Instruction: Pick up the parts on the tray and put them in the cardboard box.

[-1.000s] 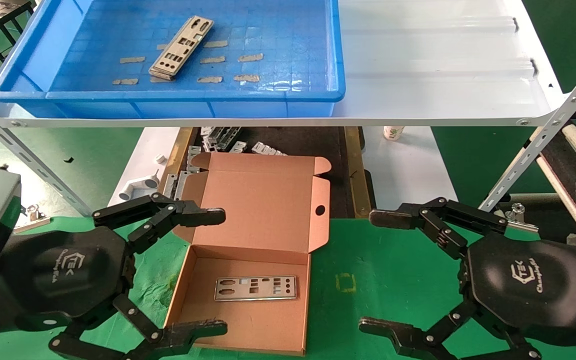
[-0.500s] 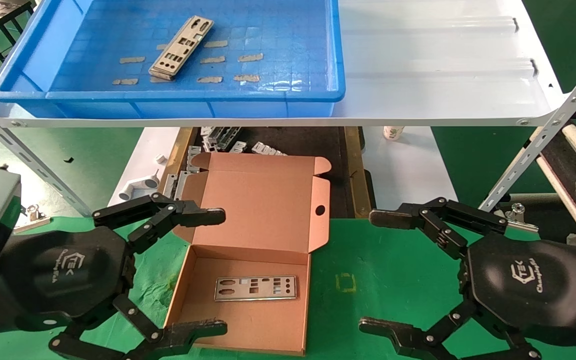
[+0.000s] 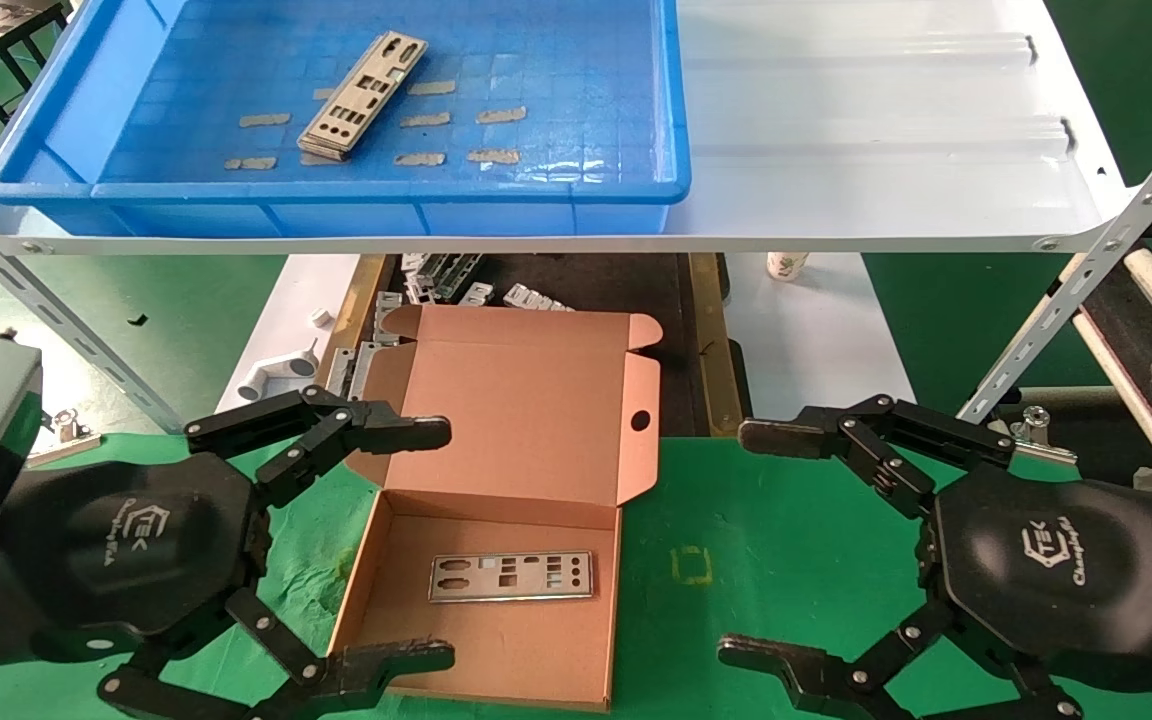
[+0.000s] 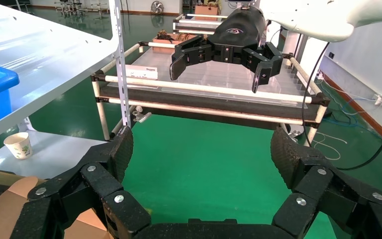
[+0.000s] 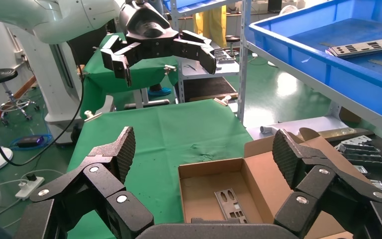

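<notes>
The blue tray (image 3: pixel 86 190) sits on the white shelf at the upper left and holds a small stack of silver-grey plates (image 3: pixel 363 95), also seen in the right wrist view (image 5: pixel 363 48). The open cardboard box (image 3: pixel 556 660) lies on the green mat at centre with one plate (image 3: pixel 511 577) flat on its floor; that plate shows in the right wrist view (image 5: pixel 232 204) too. My left gripper (image 3: pixel 433 542) is open and empty at the box's left side. My right gripper (image 3: pixel 754 544) is open and empty over the mat to the box's right.
The white shelf (image 3: pixel 886 150) spans the scene above the box, on slanted perforated legs (image 3: pixel 1086 290). Grey brackets (image 3: pixel 436 280) and a white pipe fitting (image 3: pixel 271 375) lie under it behind the box. A paper cup (image 3: pixel 786 265) stands behind right. A pipe rack (image 4: pixel 209 97) flanks the right side.
</notes>
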`<state>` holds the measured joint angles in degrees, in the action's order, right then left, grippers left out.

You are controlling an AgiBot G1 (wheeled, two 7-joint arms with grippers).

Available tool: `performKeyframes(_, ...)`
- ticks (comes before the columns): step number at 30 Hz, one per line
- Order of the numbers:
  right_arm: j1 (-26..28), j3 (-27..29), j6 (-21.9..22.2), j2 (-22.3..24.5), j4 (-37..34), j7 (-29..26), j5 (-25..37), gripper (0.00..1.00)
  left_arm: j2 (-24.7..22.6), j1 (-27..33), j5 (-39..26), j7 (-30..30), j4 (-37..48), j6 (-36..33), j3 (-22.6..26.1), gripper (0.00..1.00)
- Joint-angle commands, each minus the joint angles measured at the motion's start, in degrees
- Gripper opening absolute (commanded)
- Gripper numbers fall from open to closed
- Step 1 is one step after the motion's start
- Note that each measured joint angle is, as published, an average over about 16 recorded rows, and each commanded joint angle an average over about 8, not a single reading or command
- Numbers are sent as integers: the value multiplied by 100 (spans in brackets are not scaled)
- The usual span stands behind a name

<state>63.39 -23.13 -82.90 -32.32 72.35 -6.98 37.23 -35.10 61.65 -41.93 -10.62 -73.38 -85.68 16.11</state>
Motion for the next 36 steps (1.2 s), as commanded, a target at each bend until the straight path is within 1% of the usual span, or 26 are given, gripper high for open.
performKeyframes(1,0,0,0,0,0,0,0,100,0,0,0,0,0,0,0,100)
performKeyframes(36,0,0,0,0,0,0,3,100,0,0,0,0,0,0,0,100)
